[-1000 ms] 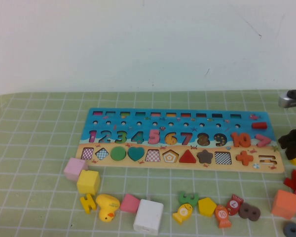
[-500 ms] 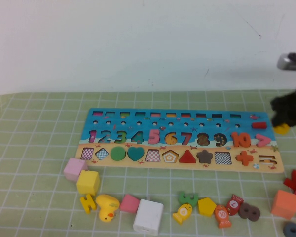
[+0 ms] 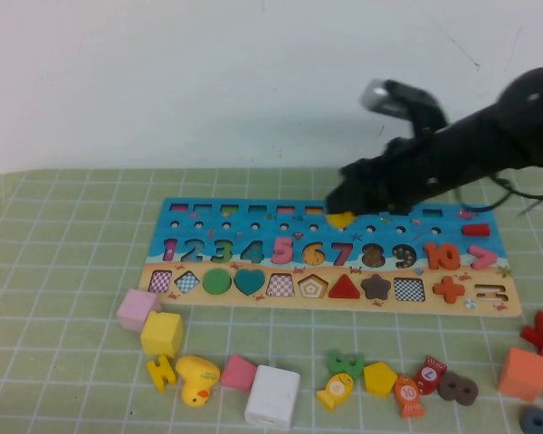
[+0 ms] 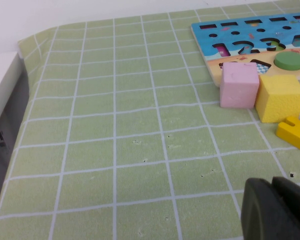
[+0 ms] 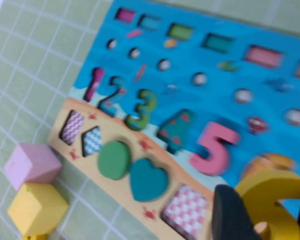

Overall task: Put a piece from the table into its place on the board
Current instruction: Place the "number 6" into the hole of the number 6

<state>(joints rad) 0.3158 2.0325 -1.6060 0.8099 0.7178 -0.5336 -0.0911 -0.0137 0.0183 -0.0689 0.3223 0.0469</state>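
The long board [image 3: 208, 215] lies mid-table, with a blue band of numerals and a sandy band of shapes. My right gripper [image 3: 344, 210] hangs over the board's blue band, above the 6 and 7 places, shut on the yellow numeral 6 [image 3: 341, 220]. In the right wrist view the yellow 6 [image 5: 275, 200] sits between the dark fingers [image 5: 230, 212], above the board [image 5: 200, 95] beside the pink 5 [image 5: 213, 146]. My left gripper [image 4: 272, 207] is shut and empty, low over the mat left of the board [image 4: 290, 27].
A pink cube [image 3: 137, 308], yellow cube [image 3: 162, 333], yellow duck [image 3: 197, 379], white block [image 3: 272, 396] and yellow pentagon [image 3: 379, 378] lie in front of the board. An orange block [image 3: 522, 372] and red pieces [image 3: 536, 330] lie at the front right.
My right arm has lifted the yellow 6 from the table at the far right and swung left, from beyond the board's right end to above its middle.
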